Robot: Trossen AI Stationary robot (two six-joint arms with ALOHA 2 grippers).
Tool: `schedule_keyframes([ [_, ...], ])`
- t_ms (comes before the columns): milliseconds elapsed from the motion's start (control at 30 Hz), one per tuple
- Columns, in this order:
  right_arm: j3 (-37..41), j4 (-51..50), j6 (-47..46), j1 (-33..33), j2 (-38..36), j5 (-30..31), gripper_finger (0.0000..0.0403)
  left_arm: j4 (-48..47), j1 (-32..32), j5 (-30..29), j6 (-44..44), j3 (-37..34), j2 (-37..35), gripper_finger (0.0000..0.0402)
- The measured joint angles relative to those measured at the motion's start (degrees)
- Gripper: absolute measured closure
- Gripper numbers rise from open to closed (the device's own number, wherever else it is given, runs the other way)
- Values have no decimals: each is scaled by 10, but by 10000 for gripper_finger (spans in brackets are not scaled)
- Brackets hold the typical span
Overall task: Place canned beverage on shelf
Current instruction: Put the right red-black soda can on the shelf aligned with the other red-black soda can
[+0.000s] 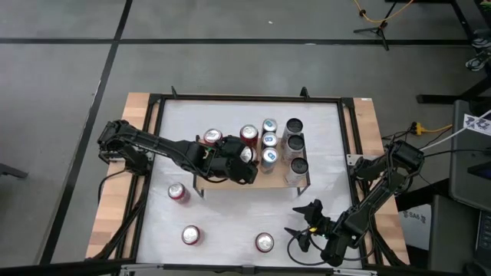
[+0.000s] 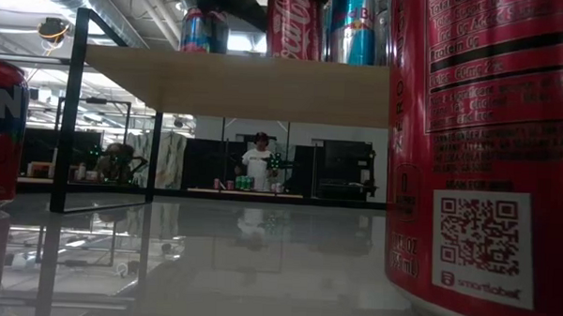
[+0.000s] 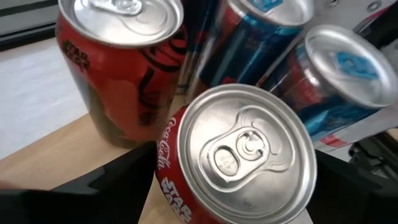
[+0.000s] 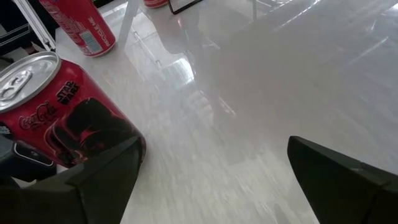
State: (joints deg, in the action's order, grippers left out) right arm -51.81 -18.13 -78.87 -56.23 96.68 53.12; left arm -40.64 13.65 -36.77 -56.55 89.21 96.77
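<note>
The shelf, a light wooden board on thin black legs, stands mid-table and carries several cans. One red cola can stands upright on the board with its base on the wood. My left gripper is open around it; a finger stands on either side, with wood showing in the gaps. My right gripper waits open near the table's near right corner, beside another red can that stands on the white tabletop.
On the shelf beside the can stand two more red cans, three blue ones and three dark ones. Three red cans stand on the tabletop. Bare white table lies right of the shelf.
</note>
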Motion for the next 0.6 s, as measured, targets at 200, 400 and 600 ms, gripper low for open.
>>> schedule_keyframes([
  [200, 0, 0, 0, 0, 0, 0, 10, 8, 0, -2, 2, 0, 0, 59],
  [400, 0, 0, 0, 0, 0, 0, 10, 11, 0, -32, 2, 0, 0, 59],
  [600, 0, 0, 0, 0, 0, 0, 10, 10, 0, -46, 2, 0, -1, 59],
])
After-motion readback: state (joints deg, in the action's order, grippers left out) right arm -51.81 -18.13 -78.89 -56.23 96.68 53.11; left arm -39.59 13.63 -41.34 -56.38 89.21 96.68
